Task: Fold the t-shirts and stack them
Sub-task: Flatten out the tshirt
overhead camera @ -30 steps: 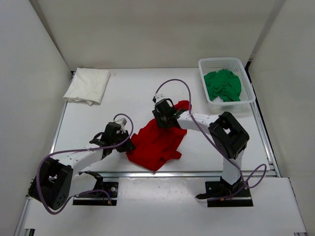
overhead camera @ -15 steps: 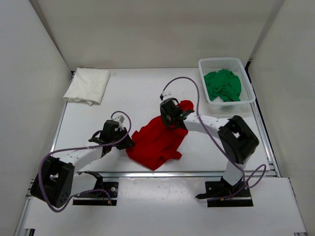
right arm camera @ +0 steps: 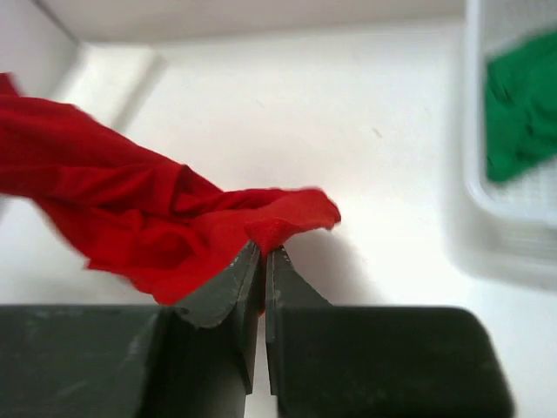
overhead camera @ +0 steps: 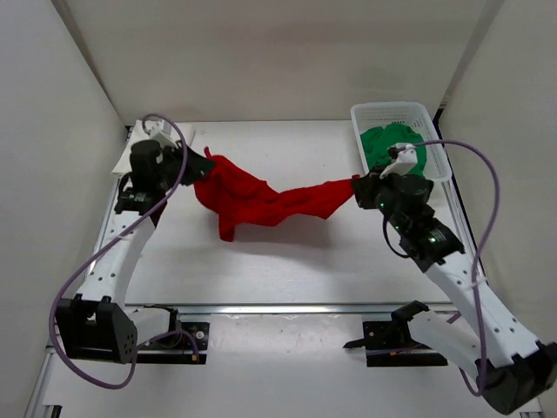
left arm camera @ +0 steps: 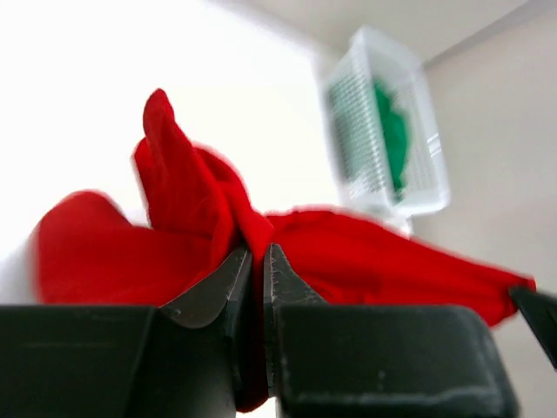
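White walls close in a white worktop [overhead camera: 287, 261]. Above its middle the red t-shirt [overhead camera: 261, 200] is strung between both arms, bunched into a band with one fold drooping near its left end. The left gripper [left arm camera: 265, 261] is clamped on the red cloth toward the far left corner, and the right gripper [right arm camera: 263, 259] pinches the opposite end just beside the white mesh basket [overhead camera: 392, 106]. The basket sits in the far right corner and holds the crumpled green t-shirt [overhead camera: 379, 144]. The white t-shirt [overhead camera: 190, 137] lies in the far left corner, mostly hidden behind the left arm.
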